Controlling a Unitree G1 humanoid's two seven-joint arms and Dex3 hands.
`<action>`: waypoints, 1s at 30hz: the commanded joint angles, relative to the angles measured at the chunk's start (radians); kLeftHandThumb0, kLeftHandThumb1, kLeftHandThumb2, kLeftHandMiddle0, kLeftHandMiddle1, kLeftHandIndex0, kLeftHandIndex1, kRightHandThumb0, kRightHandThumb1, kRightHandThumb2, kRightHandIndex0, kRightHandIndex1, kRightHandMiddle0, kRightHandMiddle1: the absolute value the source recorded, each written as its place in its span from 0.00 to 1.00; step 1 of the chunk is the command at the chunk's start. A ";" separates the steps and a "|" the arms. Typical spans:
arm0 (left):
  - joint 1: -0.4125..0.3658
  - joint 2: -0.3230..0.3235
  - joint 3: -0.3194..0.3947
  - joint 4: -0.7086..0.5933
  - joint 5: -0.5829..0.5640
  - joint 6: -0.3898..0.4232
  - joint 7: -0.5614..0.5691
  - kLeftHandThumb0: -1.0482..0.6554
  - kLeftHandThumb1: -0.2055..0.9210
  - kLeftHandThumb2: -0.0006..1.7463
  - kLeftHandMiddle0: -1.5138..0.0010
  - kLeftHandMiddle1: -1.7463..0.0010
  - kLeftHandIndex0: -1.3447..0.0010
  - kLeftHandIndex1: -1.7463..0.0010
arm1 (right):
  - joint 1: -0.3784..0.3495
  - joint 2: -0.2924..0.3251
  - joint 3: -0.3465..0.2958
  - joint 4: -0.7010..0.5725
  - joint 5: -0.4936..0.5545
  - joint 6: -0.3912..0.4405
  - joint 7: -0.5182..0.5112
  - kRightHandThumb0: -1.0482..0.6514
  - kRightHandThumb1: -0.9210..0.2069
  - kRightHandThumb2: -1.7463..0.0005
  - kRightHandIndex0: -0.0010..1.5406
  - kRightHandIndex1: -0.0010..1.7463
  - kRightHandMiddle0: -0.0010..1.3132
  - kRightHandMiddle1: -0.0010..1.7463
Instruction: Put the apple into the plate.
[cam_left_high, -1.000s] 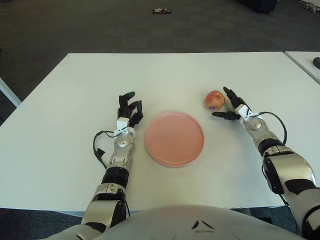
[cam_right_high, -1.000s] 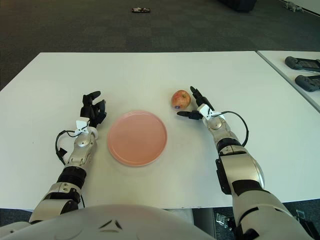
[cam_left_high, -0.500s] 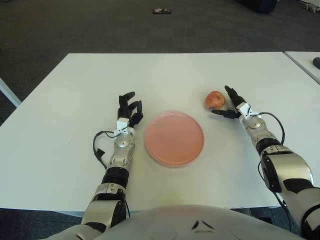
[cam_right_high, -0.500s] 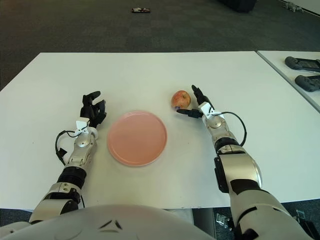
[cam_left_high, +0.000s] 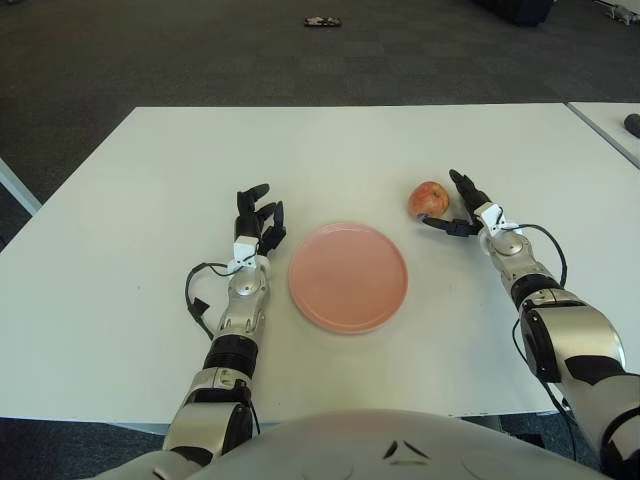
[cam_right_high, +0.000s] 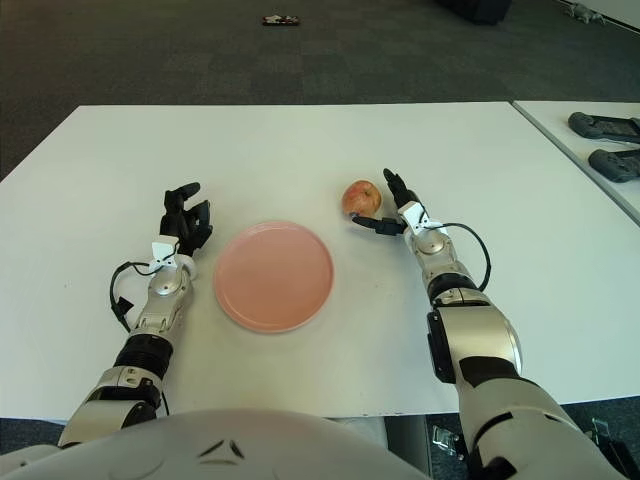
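Apple (cam_left_high: 428, 199): sits on the white counter (cam_left_high: 150, 200), right of the pink plate (cam_left_high: 347, 276), apart from it.
Right robot hand (cam_left_high: 463, 207): fingers spread around the apple's right side, holding nothing.
Left robot hand (cam_left_high: 256, 222): just left of the plate, fingers loosely open.

No legible text or labels.

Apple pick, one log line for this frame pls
phase: reach | right hand: open, beside apple, no grasp | left hand: idle left of plate | apple: on table, outside plate
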 joint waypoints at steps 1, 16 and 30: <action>0.032 -0.006 -0.001 0.018 0.004 0.037 0.006 0.20 1.00 0.32 0.80 0.55 0.96 0.30 | 0.012 0.039 0.000 0.025 0.005 0.048 0.046 0.12 0.51 0.58 0.00 0.00 0.00 0.08; 0.030 -0.011 0.004 0.026 -0.003 0.021 0.007 0.20 1.00 0.31 0.79 0.55 0.95 0.30 | -0.003 0.054 0.042 0.026 -0.044 0.035 0.009 0.07 0.42 0.62 0.00 0.00 0.00 0.06; 0.032 -0.011 0.004 0.025 -0.001 0.013 0.012 0.19 1.00 0.31 0.80 0.55 0.95 0.30 | -0.013 0.064 0.068 0.032 -0.062 0.053 0.009 0.06 0.42 0.66 0.00 0.00 0.00 0.00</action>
